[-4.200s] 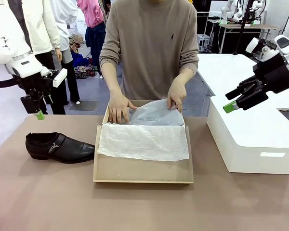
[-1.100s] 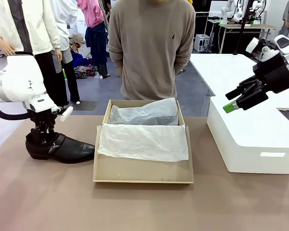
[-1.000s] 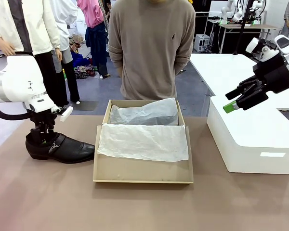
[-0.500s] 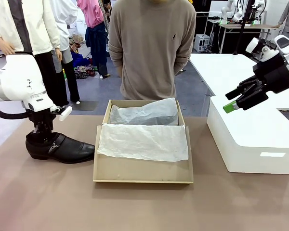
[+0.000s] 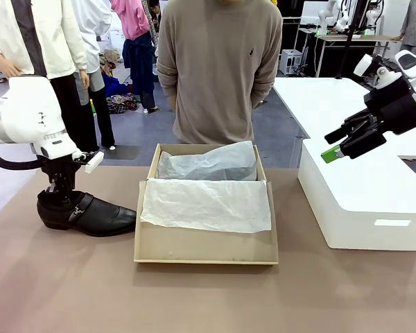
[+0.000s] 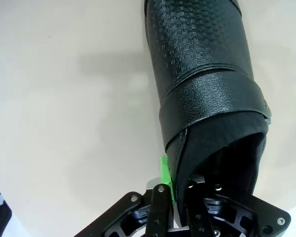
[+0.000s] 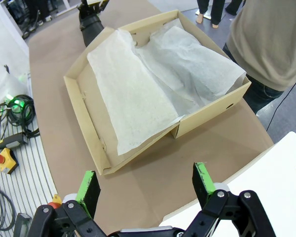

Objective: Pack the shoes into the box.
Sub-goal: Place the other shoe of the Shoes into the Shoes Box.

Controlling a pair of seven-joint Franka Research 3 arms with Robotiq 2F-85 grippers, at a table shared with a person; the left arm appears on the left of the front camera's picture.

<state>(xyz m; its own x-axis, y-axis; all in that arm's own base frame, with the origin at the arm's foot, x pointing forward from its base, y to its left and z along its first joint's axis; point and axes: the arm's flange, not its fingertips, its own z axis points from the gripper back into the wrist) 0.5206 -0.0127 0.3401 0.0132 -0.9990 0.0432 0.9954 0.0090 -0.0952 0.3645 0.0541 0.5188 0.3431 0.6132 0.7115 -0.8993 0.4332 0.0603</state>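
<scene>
The left tool [image 5: 61,199] is clamped on the heel rim of the black shoe [image 5: 90,214], which lies on the table [image 5: 55,291] just left of the box [image 5: 194,248]. The right tool [image 5: 333,144] hangs spread wide, empty, well apart.

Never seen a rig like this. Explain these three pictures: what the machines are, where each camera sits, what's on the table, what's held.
Two white robot arms share a table with a person standing at the far side. The front picture looks across the table from between the arms. The other two come from cameras on each wrist, looking along that arm's fingers. On the table are a black shoe, an open cardboard box lined with tissue paper, and a white plastic box. The left arm's fingers are closed on the shoe's heel-end rim. The right arm's fingers are open, raised and empty.
</scene>
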